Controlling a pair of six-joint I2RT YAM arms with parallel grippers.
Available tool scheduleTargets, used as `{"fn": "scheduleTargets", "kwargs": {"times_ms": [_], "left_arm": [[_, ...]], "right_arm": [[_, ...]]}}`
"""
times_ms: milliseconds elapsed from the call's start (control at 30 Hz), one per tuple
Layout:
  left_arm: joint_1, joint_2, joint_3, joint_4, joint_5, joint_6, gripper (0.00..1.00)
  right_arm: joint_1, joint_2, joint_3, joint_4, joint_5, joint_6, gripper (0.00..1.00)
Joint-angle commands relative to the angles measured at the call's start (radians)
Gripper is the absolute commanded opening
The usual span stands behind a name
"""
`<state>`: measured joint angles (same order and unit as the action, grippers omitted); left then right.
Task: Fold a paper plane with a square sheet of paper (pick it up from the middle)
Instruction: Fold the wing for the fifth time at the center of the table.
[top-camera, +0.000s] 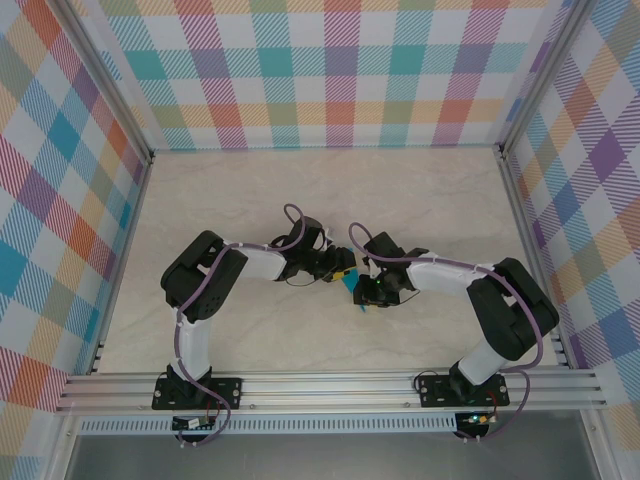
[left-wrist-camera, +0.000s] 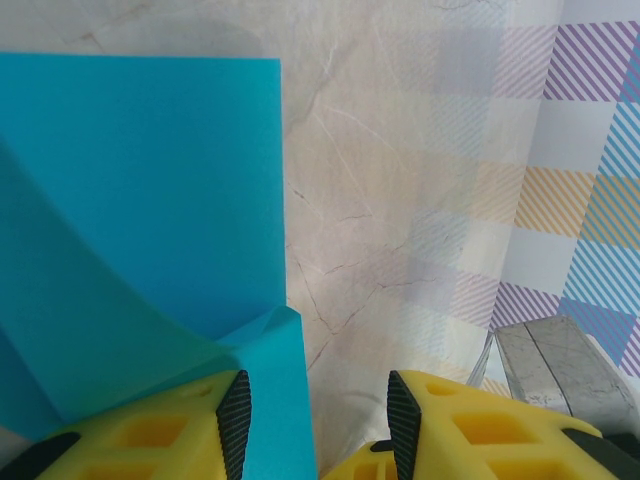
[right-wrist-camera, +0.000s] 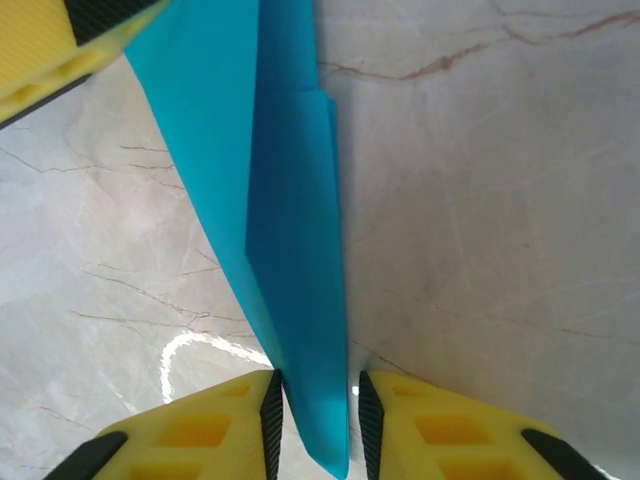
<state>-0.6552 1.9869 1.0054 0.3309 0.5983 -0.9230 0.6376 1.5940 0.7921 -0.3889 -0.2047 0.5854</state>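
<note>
Partway there: the thin teal-blue square paper sheet (right-wrist-camera: 295, 250) is folded into a long strip, no plane yet, with the left gripper (left-wrist-camera: 318, 410) spread and the right gripper (right-wrist-camera: 315, 410) flanking it, pinch uncertain.

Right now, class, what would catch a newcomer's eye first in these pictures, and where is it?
The bright teal-blue paper, partly folded, stands out against the pale marble table, near its middle. It runs between the yellow fingers of the right gripper, while the left gripper sits at its edge, jaws apart. Rainbow plaid walls surround the table.
</note>
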Motion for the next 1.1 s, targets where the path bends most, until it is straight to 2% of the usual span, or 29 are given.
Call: {"fn": "scheduleTargets", "kwargs": {"times_ms": [0,233,633,800,1067], "left_arm": [[-0.014,0.046,0.002,-0.076,-0.005,0.015,0.43],[-0.014,0.048,0.003,-0.076,-0.002,0.016,0.43],[-0.014,0.052,0.008,-0.081,-0.001,0.017,0.43],[-0.014,0.050,0.004,-0.082,-0.002,0.019,0.43],[-0.012,0.052,0.003,-0.099,-0.015,0.015,0.43]], "right_arm": [[0.015,0.036,-0.002,-0.027,0.021,-0.013,0.25],[0.013,0.039,-0.016,0.007,-0.017,0.005,0.20],[0.012,0.095,-0.022,-0.016,0.002,0.020,0.13],[0.017,0.134,-0.023,-0.043,0.037,0.027,0.13],[0.082,0.168,-0.022,-0.103,0.202,0.081,0.13]]}}
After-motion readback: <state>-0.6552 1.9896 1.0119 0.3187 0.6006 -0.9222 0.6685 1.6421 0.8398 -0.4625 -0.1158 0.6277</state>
